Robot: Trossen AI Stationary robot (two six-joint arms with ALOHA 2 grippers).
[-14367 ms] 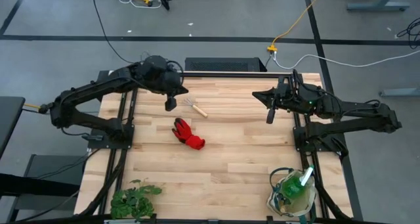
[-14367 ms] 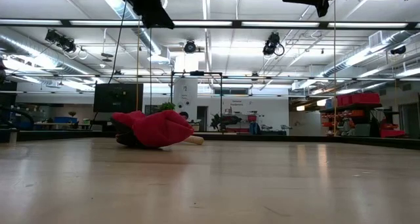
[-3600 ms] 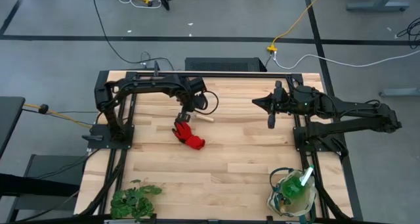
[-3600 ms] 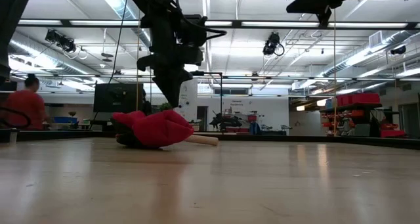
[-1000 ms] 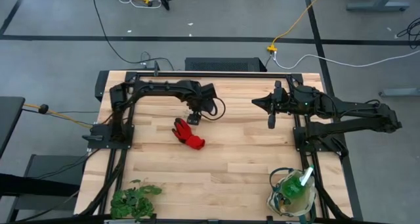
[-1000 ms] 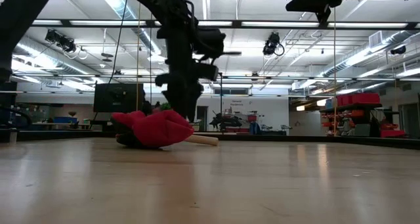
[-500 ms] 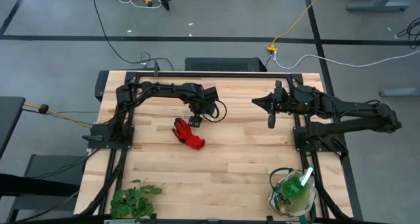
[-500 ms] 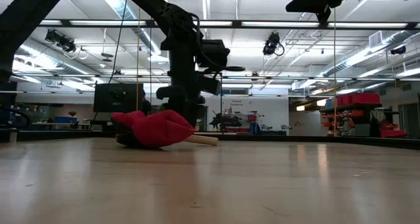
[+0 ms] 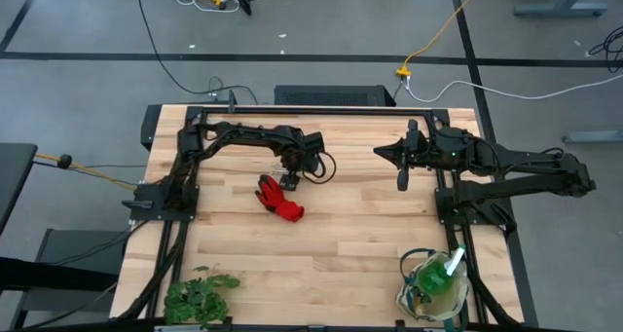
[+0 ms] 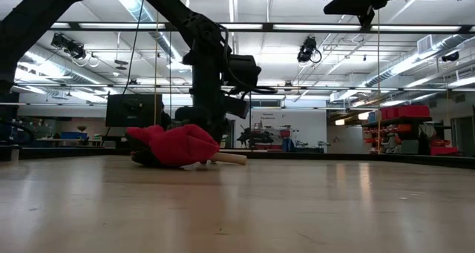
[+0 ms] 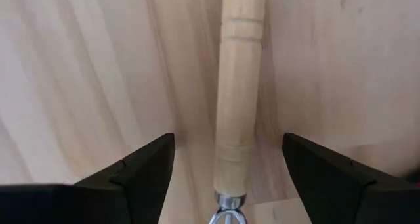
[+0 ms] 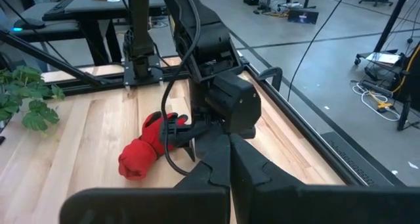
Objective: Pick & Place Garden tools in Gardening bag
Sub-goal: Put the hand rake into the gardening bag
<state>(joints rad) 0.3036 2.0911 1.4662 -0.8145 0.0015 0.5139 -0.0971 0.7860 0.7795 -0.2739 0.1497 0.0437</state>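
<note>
From overhead, the left gripper point(image 9: 290, 180) sits low over the back half of the table point(image 9: 360, 235), right beside the red glove point(image 9: 279, 198); the rake's handle is hidden beneath the wrist from this angle. The right gripper point(image 9: 400, 178) hangs clear on its own side, fingers pressed together on nothing. The gardening bag point(image 9: 431, 288), cream canvas with green trim, stands at the front right corner with a green spray bottle point(image 9: 435, 273) already in it. A leafy plant bunch point(image 9: 198, 297) lies front left, not part of the job.

Table-level view: the glove point(image 10: 172, 145) is a soft crumpled heap; a pale wooden handle end pokes out just past it.

Left wrist view: the hand rake point(image 11: 239, 99) shows a smooth turned wooden handle with a grooved ring and a metal ferrule. It runs straight between the dark fingers point(image 11: 141, 171), which stand wide apart on either side, nothing gripped yet.

Right wrist view: only the far arm and glove point(image 12: 146, 149), no new detail.

My read: this is the grasp on the rake. Best to settle lower, keep the handle centred, then pinch mid-handle, since the round, slick wood could roll or twist.
</note>
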